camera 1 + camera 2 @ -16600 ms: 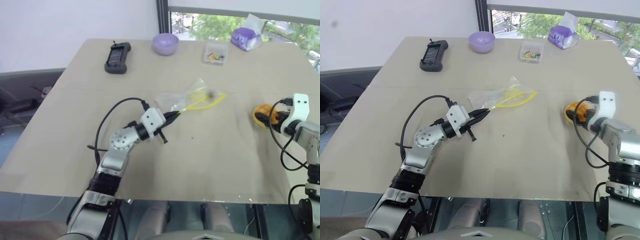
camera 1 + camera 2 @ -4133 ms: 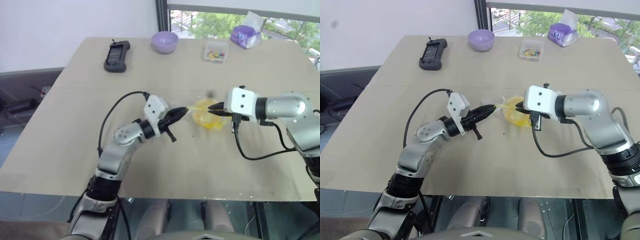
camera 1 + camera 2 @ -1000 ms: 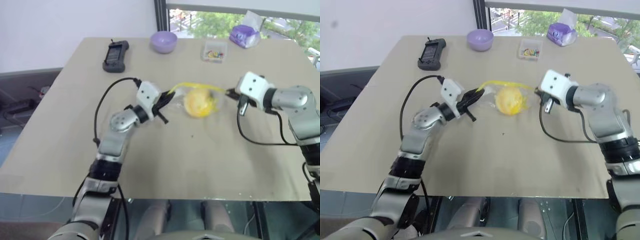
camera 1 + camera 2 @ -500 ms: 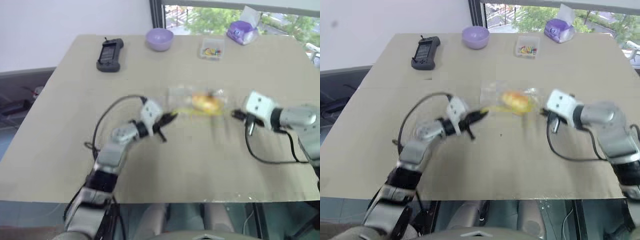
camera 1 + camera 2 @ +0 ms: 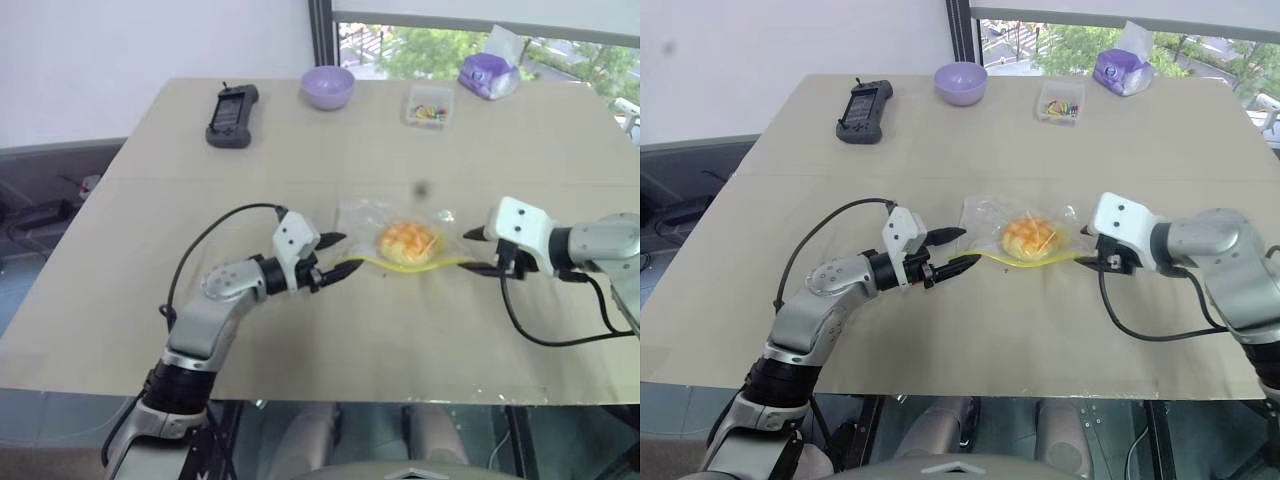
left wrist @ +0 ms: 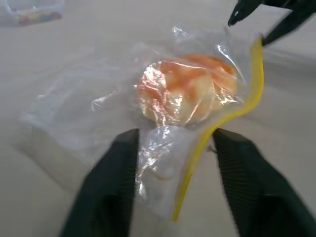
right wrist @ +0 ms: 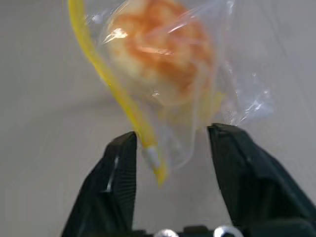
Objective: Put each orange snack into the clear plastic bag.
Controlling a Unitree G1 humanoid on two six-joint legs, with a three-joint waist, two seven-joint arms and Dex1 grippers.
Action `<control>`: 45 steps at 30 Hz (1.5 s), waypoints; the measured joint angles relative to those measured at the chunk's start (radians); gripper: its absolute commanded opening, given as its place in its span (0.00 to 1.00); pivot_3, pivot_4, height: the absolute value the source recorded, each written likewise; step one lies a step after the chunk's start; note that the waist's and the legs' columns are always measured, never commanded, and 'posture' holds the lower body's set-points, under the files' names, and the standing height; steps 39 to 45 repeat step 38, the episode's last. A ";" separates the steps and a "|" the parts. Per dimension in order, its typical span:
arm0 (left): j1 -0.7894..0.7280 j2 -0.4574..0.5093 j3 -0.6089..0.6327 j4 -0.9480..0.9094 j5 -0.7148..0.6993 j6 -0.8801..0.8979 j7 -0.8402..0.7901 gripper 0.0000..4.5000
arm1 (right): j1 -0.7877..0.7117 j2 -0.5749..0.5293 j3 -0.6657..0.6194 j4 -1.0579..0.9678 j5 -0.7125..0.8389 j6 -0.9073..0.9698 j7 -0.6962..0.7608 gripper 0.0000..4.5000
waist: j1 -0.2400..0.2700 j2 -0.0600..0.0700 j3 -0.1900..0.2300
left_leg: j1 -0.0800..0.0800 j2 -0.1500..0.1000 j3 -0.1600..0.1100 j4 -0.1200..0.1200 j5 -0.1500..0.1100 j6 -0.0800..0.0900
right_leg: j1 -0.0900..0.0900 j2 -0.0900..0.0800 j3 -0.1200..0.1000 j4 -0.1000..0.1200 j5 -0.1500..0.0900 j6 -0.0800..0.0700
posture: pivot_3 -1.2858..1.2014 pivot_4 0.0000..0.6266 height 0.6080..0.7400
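My arms are silver-grey metal, built of rounded segments with darker black bands at the joints. Each wrist ends in a boxy white housing. From it my left gripper (image 5: 338, 255) and right gripper (image 5: 478, 251) each carry two slim black fingers tapering to points. Seen from the wrists, my fingers (image 6: 111, 192) are broad, matte black, with a fine ribbed texture on the inner pads (image 7: 120, 182). A loose black cable loops over each forearm from housing to upper arm. A disc-shaped cap with small screws covers my left elbow joint.
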State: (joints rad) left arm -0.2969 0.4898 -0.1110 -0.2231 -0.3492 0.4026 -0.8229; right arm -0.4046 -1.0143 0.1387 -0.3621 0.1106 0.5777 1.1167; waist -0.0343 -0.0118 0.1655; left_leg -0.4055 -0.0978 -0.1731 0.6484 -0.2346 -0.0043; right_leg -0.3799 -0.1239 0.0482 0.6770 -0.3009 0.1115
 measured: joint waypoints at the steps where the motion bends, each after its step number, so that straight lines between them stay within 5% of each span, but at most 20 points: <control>1: 0.018 0.015 0.011 -0.019 -0.018 0.017 -0.008 0.68 | 0.022 -0.028 -0.004 -0.011 0.018 0.014 0.021 0.50 | 0.000 0.000 0.000 | -0.001 0.000 0.000 0.000 0.000 0.000 | -0.001 0.000 0.000 0.000 0.000 0.000 | 0.52 0.24 1.00; 5: 0.053 0.069 0.075 -0.077 -0.094 0.096 -0.026 0.68 | 0.075 -0.045 -0.079 -0.020 0.084 0.034 0.041 0.50 | 0.000 0.000 0.000 | 0.000 0.000 0.000 0.000 -0.002 0.004 | -0.001 0.000 -0.001 0.001 0.000 0.000 | 0.52 0.24 1.00; 13: 0.158 0.247 0.390 -0.199 -0.346 0.301 -0.033 0.68 | 0.178 0.029 -0.457 0.089 0.323 0.076 0.030 0.50 | 0.004 0.000 0.000 | 0.002 0.001 0.000 0.000 -0.003 0.004 | 0.002 0.000 -0.001 0.001 0.000 0.000 | 0.52 0.24 1.00; 21: 0.419 0.312 0.431 -0.327 -0.397 0.333 -0.083 0.68 | 0.267 0.037 -0.495 0.136 0.351 0.051 0.029 0.50 | 0.004 0.001 0.001 | 0.005 0.003 0.004 -0.003 -0.003 0.005 | 0.002 0.001 0.003 0.001 0.000 0.000 | 0.52 0.24 1.00; 34: 0.530 0.466 0.766 -0.184 -0.368 0.279 -0.208 0.68 | 0.373 0.004 -0.640 0.213 0.447 -0.045 0.152 0.50 | 0.023 0.001 0.001 | 0.005 0.004 0.004 -0.011 -0.003 0.004 | 0.002 0.001 0.002 -0.008 0.000 -0.001 | 0.52 0.24 1.00; 45: 0.563 0.467 0.815 -0.145 -0.339 0.248 -0.244 0.68 | 0.389 -0.027 -0.708 0.301 0.449 -0.095 0.212 0.50 | 0.021 0.002 0.001 | 0.006 0.005 0.005 -0.012 -0.003 0.005 | 0.002 0.002 0.002 -0.008 0.001 -0.001 | 0.52 0.24 1.00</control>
